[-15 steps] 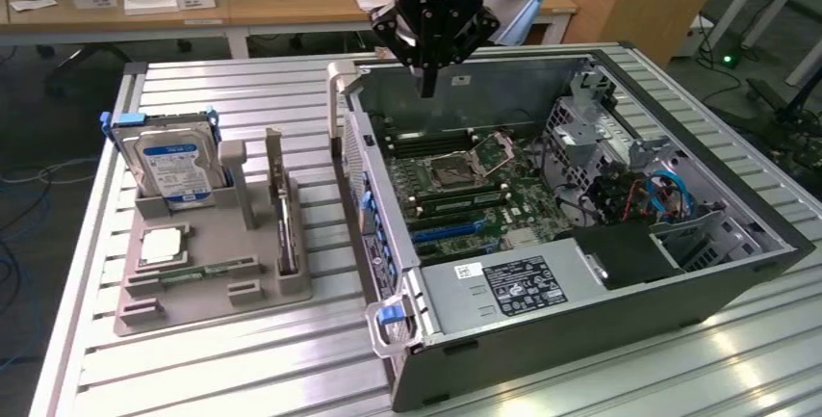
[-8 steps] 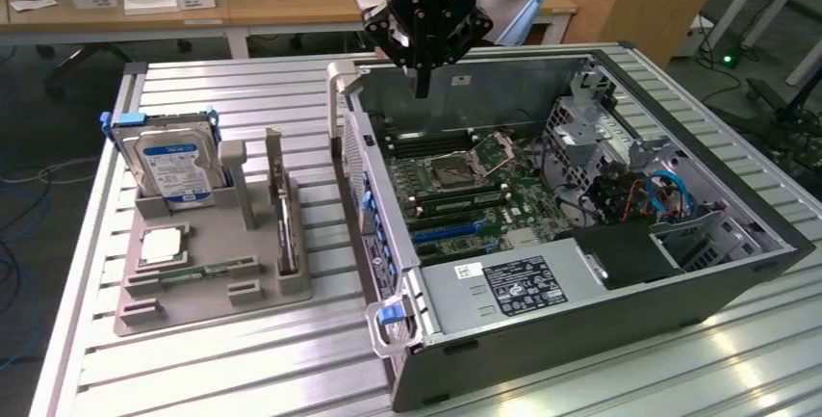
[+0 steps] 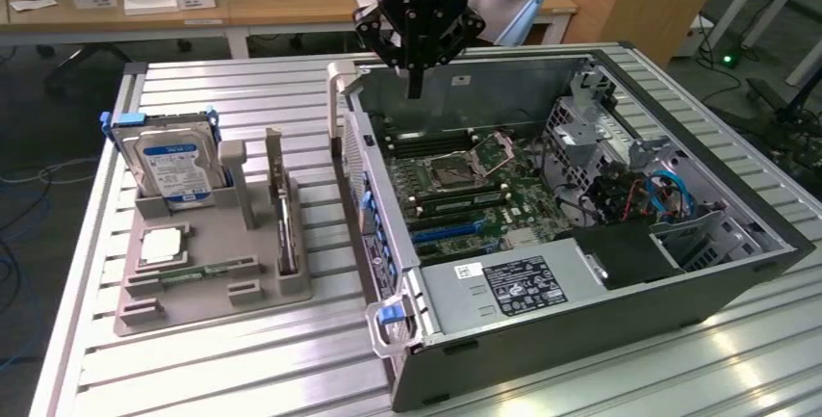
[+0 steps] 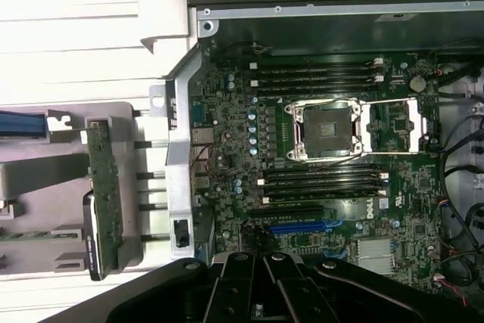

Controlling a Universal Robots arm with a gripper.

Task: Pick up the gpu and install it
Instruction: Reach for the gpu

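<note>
The gpu [image 3: 284,234] stands on edge in a slot of the grey holder [image 3: 212,292] on the table, at the exterior view's left of the open computer case [image 3: 578,282]. It is a thin dark board with a pale bracket end. In the wrist view the gpu [image 4: 101,202] shows edge-on in the holder. My gripper [image 3: 414,91] hangs above the far end of the case, over the motherboard [image 3: 469,181] and well away from the gpu. Its fingers are shut together with nothing between them. The gripper [image 4: 261,262] sits farther back than the blue expansion slot [image 4: 310,226].
A silver hard drive with a blue label [image 3: 173,162] stands in the holder's far end. A processor chip [image 3: 162,244] and a green memory stick [image 3: 206,270] lie flat in it. The case's side wall [image 3: 366,195] rises between holder and motherboard. Desks stand behind.
</note>
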